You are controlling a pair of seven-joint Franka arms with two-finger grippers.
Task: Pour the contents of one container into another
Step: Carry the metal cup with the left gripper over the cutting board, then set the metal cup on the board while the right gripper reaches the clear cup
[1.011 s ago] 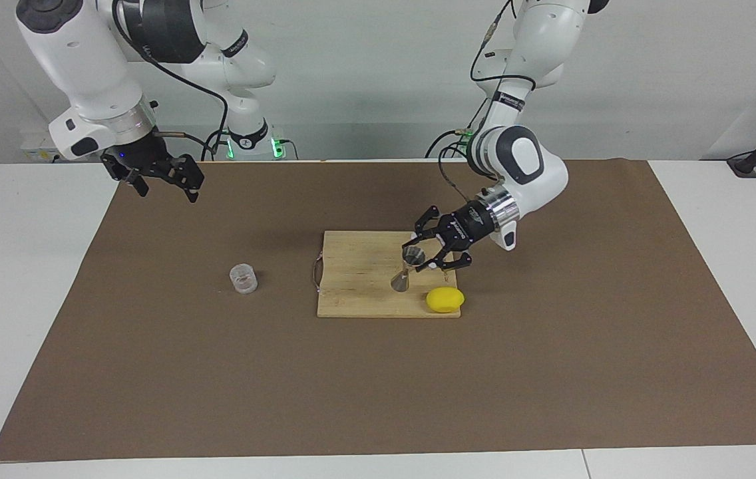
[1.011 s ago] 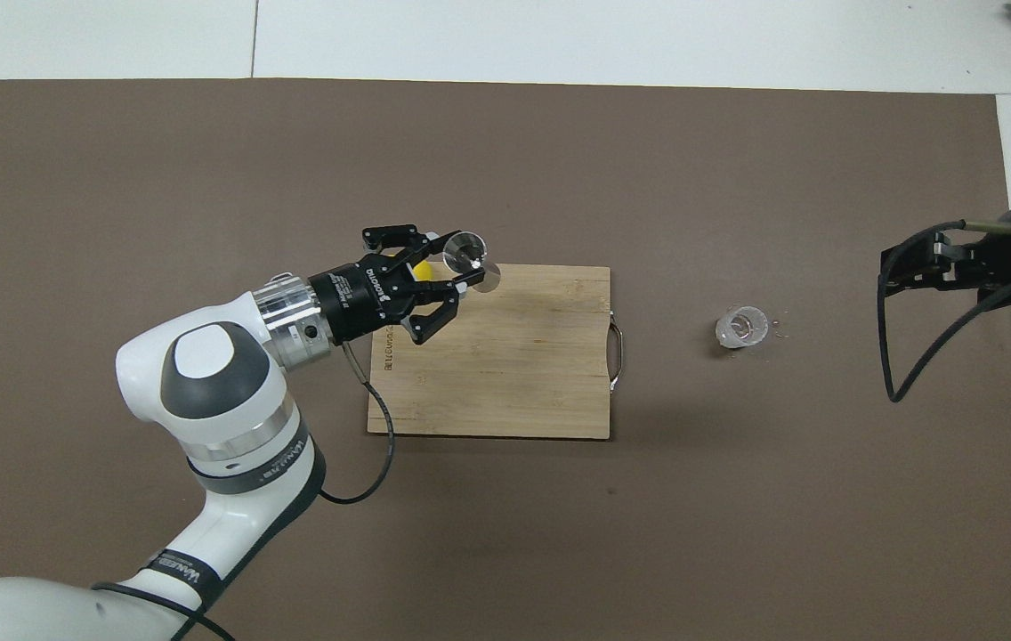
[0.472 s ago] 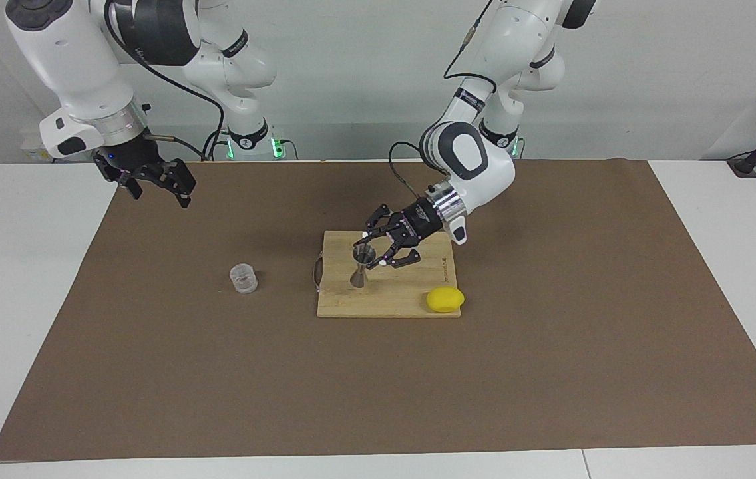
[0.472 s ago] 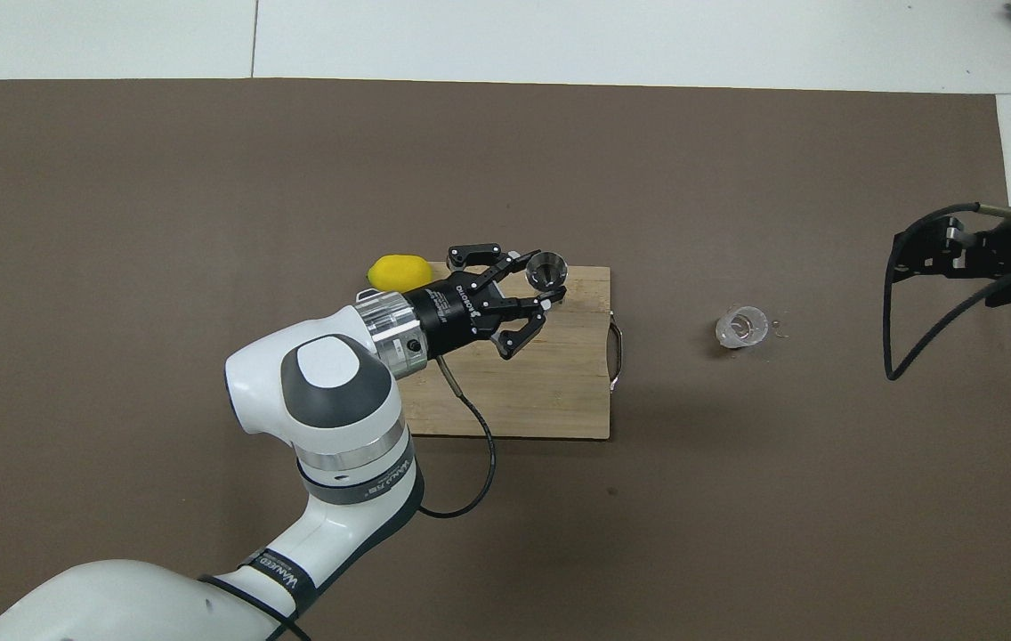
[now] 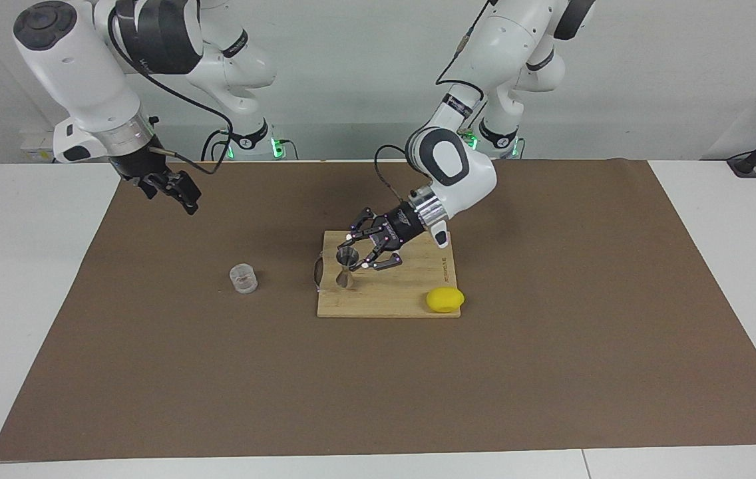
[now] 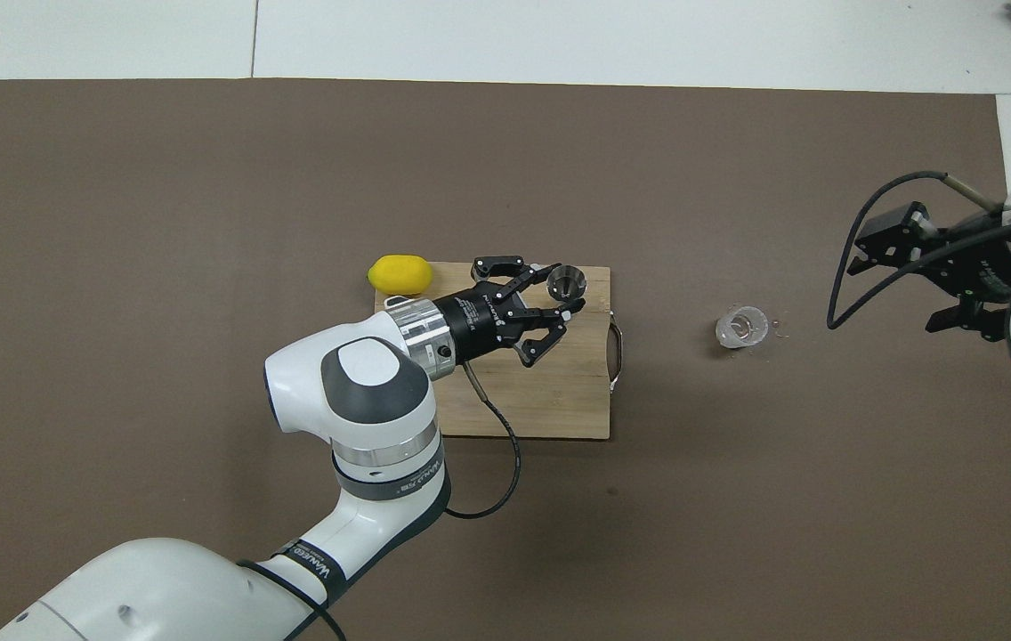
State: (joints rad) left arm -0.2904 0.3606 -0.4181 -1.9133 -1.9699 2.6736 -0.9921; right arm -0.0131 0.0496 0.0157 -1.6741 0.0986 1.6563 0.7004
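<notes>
**Left claw grips the metal jigger above the wooden board**

The tabletop is white, with a big brown mat spread over it. Both claws are over this mat.

A wooden cutting board lies in the middle of the mat, right under the left claw. That claw is clenched on the jigger, squeezing it at its thin middle. The jigger is a small silver cup shaped like an hourglass. It is held upright in the air over the board's end toward the right arm. Its foot does not touch the wood.

The right claw hangs in the air with its fingers spread wide and nothing in them. It is over the mat near the right arm's end of the tabletop.

A yellow lemon sits at the board's corner, near the left claw's wrist.

The small clear glass cup stands on the mat, well apart from both claws. It is between the board and the spot under the right claw.
</notes>
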